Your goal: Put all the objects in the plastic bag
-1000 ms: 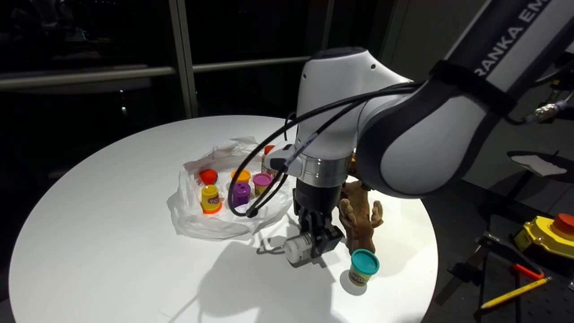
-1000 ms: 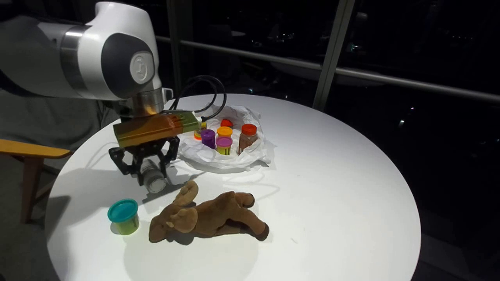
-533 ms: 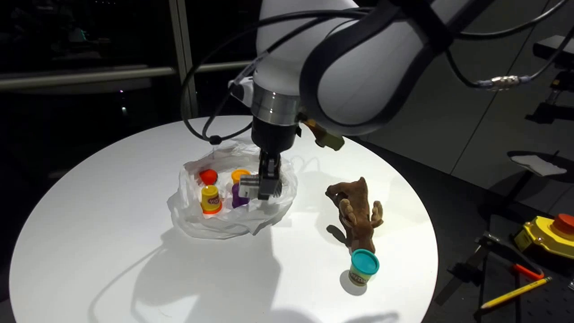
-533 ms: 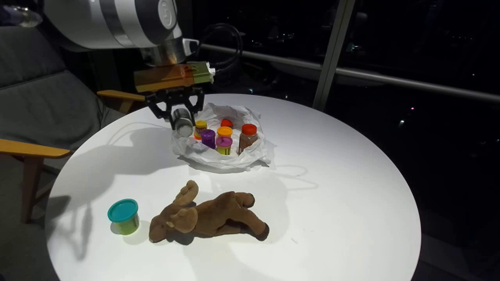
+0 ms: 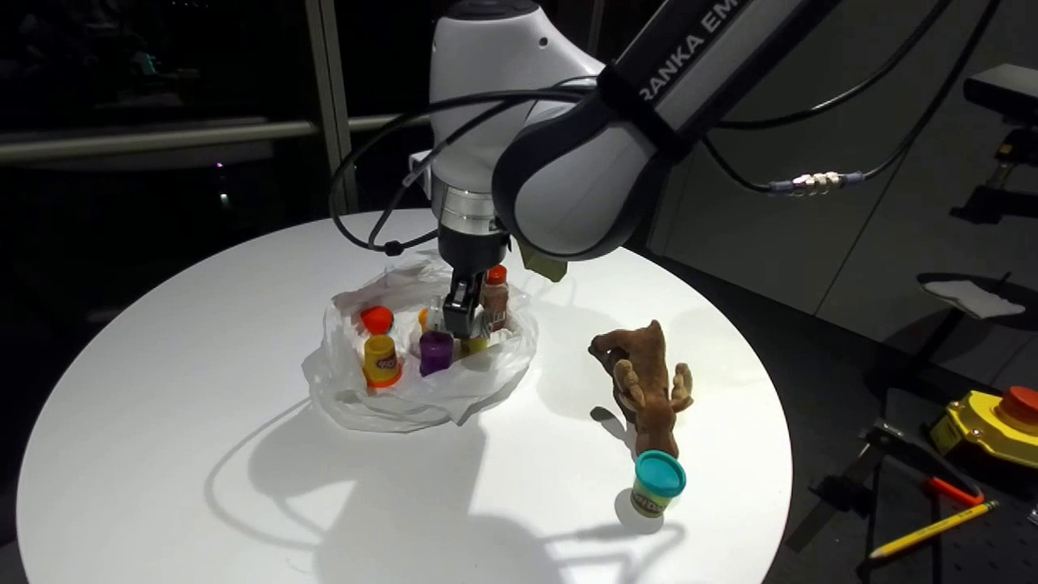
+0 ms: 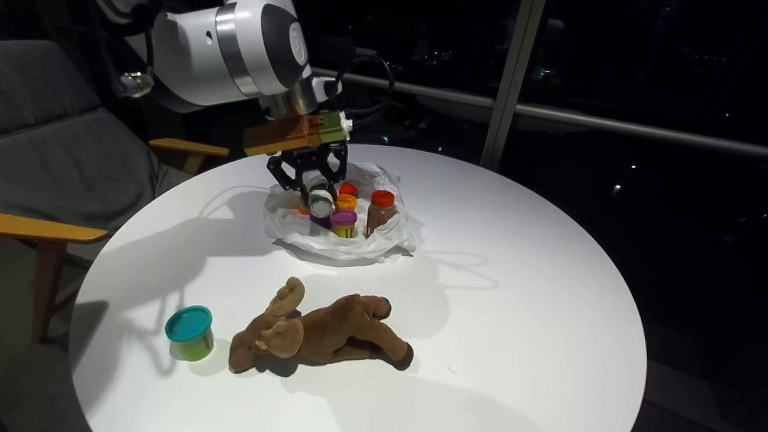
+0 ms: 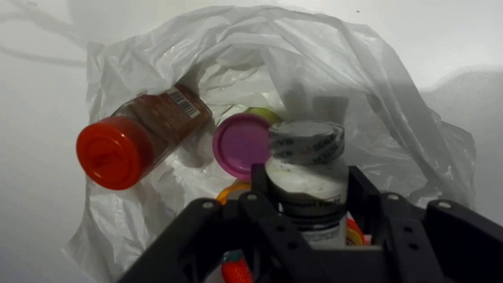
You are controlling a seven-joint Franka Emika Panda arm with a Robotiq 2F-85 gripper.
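Between the part-spread jaws a white bottle (image 7: 308,181) is gripped, long axis square to their closing line. The plastic bag (image 7: 129,61) is spread open beneath them; a teal-lidded tub (image 6: 191,333) and plush moose (image 6: 330,330) are found close together.

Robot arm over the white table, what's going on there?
The black-and-white robot arm holds a round white-labelled bottle in its jaws, over the open, translucent white plastic bag. Several items are already inside, including a clear red-lidded jar. A teal-lidded green tub and a brown plush moose are outside the bag.
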